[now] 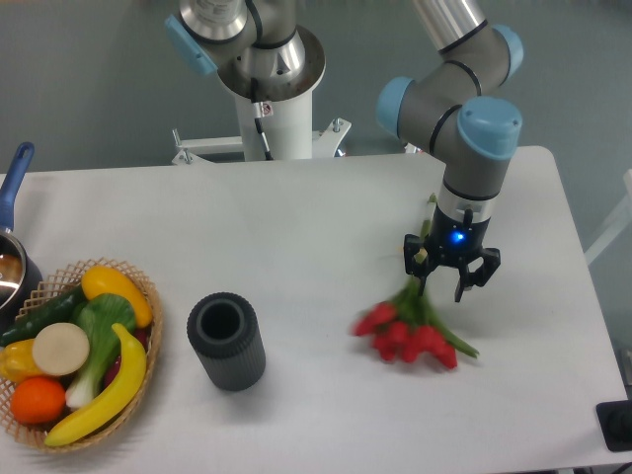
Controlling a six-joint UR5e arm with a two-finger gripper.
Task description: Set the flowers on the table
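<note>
While the white table (296, 237) fills most of the frame, I note the arm (449, 109) reaching down from the upper right, its wrist pointing down at a slant to the tabletop. Lower left, a wicker basket (148, 296) holds a banana, an orange, a cucumber and other produce. At the far left edge I see part of a pot (12, 272) with a blue handle. A dark ribbed vase (227, 341) stands upright just right of the basket, empty mouth facing the camera. The flowers (410, 336) lie right of centre, red buds toward the lower left, green stems running up to the gripper (449, 286). The buds look slightly blurred. The gripper hangs over the stem ends with its fingers spread apart; I cannot tell whether a finger touches the stems.
</note>
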